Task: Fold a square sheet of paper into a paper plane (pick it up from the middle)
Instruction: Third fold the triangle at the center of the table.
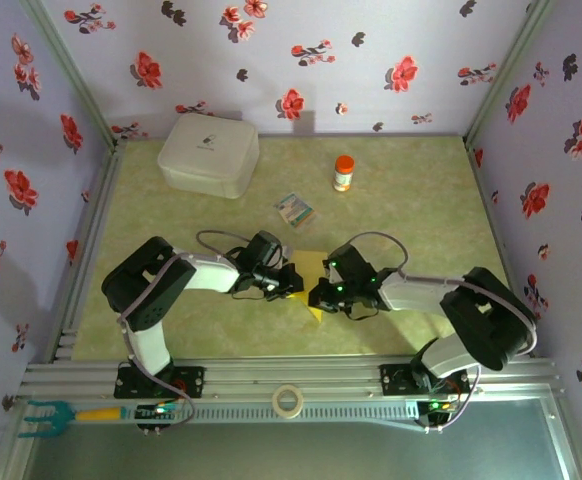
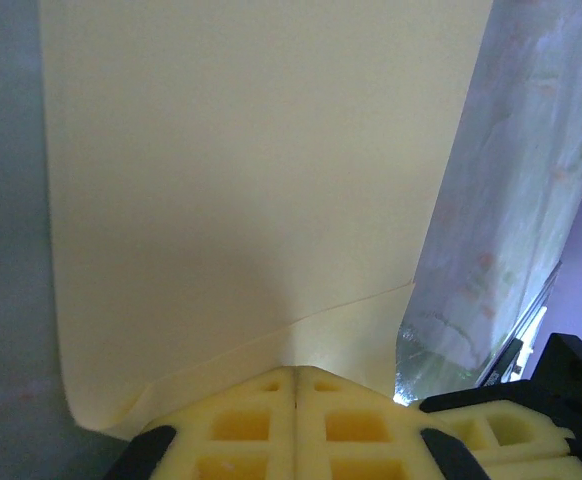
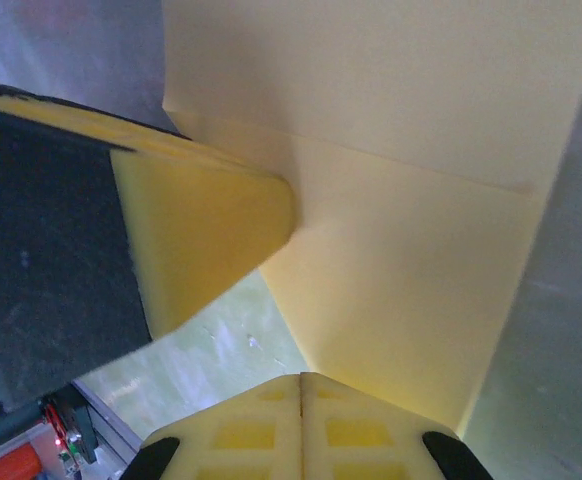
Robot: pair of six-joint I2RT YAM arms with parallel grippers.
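The square sheet of paper (image 1: 309, 272) is yellow and lies on the table between my two grippers, mid-table near the front. A flap is folded over with a straight crease (image 2: 271, 335). The sheet (image 2: 241, 170) spreads out from my left gripper (image 2: 298, 372), whose yellow pads are pressed together on its lower edge. My right gripper (image 3: 301, 377) is also shut, with the sheet (image 3: 411, 270) running into its tips. In the top view the left gripper (image 1: 293, 281) and right gripper (image 1: 317, 293) nearly touch. The left gripper's finger (image 3: 201, 230) presses the paper's side in the right wrist view.
A white box (image 1: 209, 153) stands at the back left, an orange-capped bottle (image 1: 343, 173) at the back centre, and a small colourful packet (image 1: 294, 208) lies just beyond the grippers. A tape roll (image 1: 288, 401) and a teal tool (image 1: 51, 415) sit on the front rail. Flowered walls enclose the table.
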